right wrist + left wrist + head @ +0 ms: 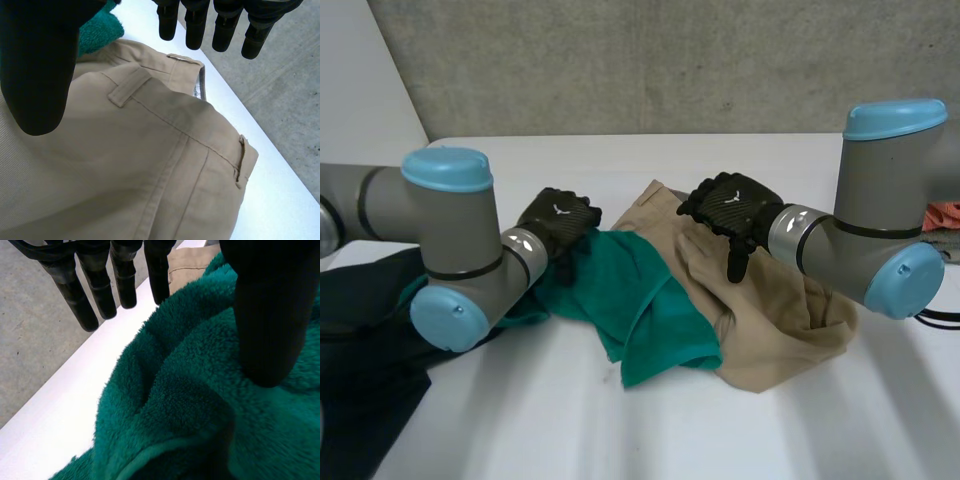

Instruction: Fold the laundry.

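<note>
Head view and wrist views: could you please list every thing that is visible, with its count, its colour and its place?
green fleece cloth: 1, green, crumpled mid-table, one edge lying over the trousers
trousers: 1, beige, bunched beside the green fleece cloth, toward the right arm
dark garment: 1, black, near left, under the left arm
pinkish cloth: 1, coral, behind the right arm, mostly hidden
table: 1, white, under everything
wall: 1, grey concrete, behind the table
left arm: 1, grey with light-blue caps
right arm: 1, same colours
left robot hand: 1, black, open, thumb on the green fleece cloth
right robot hand: 1, black, open, over the trousers' waistband
</note>
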Controlling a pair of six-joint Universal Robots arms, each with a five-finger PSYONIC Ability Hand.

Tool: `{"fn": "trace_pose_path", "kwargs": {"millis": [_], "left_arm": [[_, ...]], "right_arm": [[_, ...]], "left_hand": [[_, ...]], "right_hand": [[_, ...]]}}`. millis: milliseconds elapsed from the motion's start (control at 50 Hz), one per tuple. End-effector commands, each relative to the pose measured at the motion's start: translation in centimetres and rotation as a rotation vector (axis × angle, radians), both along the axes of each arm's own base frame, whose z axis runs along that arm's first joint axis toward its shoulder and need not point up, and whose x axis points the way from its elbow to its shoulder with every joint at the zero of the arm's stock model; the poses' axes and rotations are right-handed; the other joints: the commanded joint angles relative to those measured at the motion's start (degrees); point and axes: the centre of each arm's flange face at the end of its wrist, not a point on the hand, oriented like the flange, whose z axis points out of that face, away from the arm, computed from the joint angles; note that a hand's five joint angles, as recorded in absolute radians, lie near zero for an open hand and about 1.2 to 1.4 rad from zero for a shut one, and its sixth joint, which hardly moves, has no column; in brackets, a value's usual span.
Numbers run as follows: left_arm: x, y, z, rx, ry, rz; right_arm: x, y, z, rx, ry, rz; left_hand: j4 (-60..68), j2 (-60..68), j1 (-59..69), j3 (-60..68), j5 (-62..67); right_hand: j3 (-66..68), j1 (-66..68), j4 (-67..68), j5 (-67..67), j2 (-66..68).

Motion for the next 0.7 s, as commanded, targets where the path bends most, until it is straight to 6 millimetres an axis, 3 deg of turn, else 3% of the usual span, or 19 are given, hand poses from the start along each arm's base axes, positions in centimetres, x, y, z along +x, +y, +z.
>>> {"fn": "trace_pose_path", "kwargs": {"millis": [20,40,60,100,180,200,260,280,320,340,380,440,520,540,600,620,640,700], "left_arm": [[-0.7,-1.1,-1.7,-0.034,0.010,0.010],[-0.5,-1.4,-1.4,-0.052,0.009,0.028],[-0.4,-1.5,-1.0,-0.065,0.012,0.040],[0.0,-1.9,0.2,-0.100,0.021,0.071],[2.1,-3.3,6.1,-0.248,0.102,0.200],[3.4,-3.9,9.3,-0.330,0.152,0.252],[5.7,-4.9,14.2,-0.466,0.225,0.308],[7.6,-5.5,17.1,-0.554,0.261,0.348],[9.5,-6.1,19.5,-0.628,0.281,0.394],[11.6,-6.9,21.2,-0.686,0.289,0.449],[14.6,-8.5,22.2,-0.726,0.268,0.534],[16.6,-9.9,21.6,-0.710,0.229,0.591],[19.2,-11.9,18.8,-0.638,0.141,0.660],[19.9,-12.6,17.4,-0.601,0.110,0.675],[20.4,-13.1,15.2,-0.535,0.083,0.685],[20.2,-13.0,13.4,-0.478,0.070,0.674],[20.1,-12.8,12.8,-0.454,0.068,0.666],[18.6,-11.6,11.3,-0.395,0.075,0.591]], "right_arm": [[0.2,0.1,-0.7,0.002,0.007,-0.004],[0.2,0.2,-0.7,-0.001,0.007,-0.003],[0.2,0.1,-0.8,-0.004,0.010,-0.008],[0.2,0.0,-0.8,-0.009,0.009,-0.012],[0.0,-0.3,-0.6,-0.019,0.000,-0.022],[0.1,-0.3,-0.5,-0.022,-0.006,-0.024],[0.1,-0.4,-0.4,-0.023,-0.015,-0.027],[0.1,-0.3,-0.4,-0.018,-0.017,-0.029],[0.1,-0.3,-0.3,-0.019,-0.021,-0.029],[0.2,-0.1,-0.3,-0.016,-0.022,-0.027],[0.3,0.1,-0.2,-0.016,-0.024,-0.023],[0.4,0.4,-0.1,-0.014,-0.023,-0.016],[0.6,0.7,0.1,-0.020,-0.026,-0.010],[0.6,0.8,0.1,-0.020,-0.026,-0.009],[0.6,0.8,0.3,-0.023,-0.027,-0.009],[0.6,0.9,0.3,-0.027,-0.029,-0.007],[0.6,0.9,0.4,-0.028,-0.030,-0.007],[0.5,0.8,0.6,-0.029,-0.039,-0.013]], "left_hand": [[25.69,25.44,24.69,25.39,25.77],[46.58,46.32,45.58,46.27,46.65],[58.94,58.69,57.94,58.63,59.02],[59.72,59.46,58.72,59.41,59.80],[59.72,59.46,58.72,59.41,59.80],[59.72,59.46,58.72,59.41,59.80],[59.72,59.46,58.72,59.41,59.80],[59.72,59.46,58.72,59.41,59.80],[59.72,59.46,58.72,59.41,59.80],[59.72,59.46,58.72,59.41,59.80],[59.72,59.46,58.72,59.41,59.80],[59.72,59.46,58.72,59.41,59.80],[59.72,59.46,58.72,59.41,59.80],[59.72,59.46,58.72,59.41,59.80],[59.72,59.46,58.72,59.41,59.80],[35.59,35.34,34.59,35.29,35.67],[22.03,21.77,21.03,21.72,22.10],[-5.11,-5.37,-6.11,-5.42,-5.04]], "right_hand": [[-1.42,-2.55,-1.46,-2.44,-1.63],[-1.42,-2.55,-1.46,-2.44,-1.63],[-1.42,-2.55,-1.46,-2.44,-1.63],[-1.42,-2.55,-1.46,-2.44,-1.63],[-1.42,-2.55,-1.46,-2.44,-1.63],[-1.42,-2.55,-1.46,-2.44,-1.63],[-1.42,-2.55,-1.46,-2.44,-1.63],[-1.42,-2.55,-1.46,-2.44,-1.63],[-1.42,-2.55,-1.46,-2.44,-1.63],[-1.42,-2.55,-1.46,-2.44,-1.63],[-1.42,-2.55,-1.46,-2.44,-1.63],[-1.42,-2.55,-1.46,-2.44,-1.63],[-1.42,-2.55,-1.46,-2.44,-1.63],[-1.42,-2.55,-1.46,-2.44,-1.63],[-1.42,-2.55,-1.46,-2.44,-1.63],[-1.42,-2.55,-1.46,-2.44,-1.63],[-1.42,-2.55,-1.46,-2.44,-1.63],[-1.42,-2.55,-1.46,-2.44,-1.63]]}}
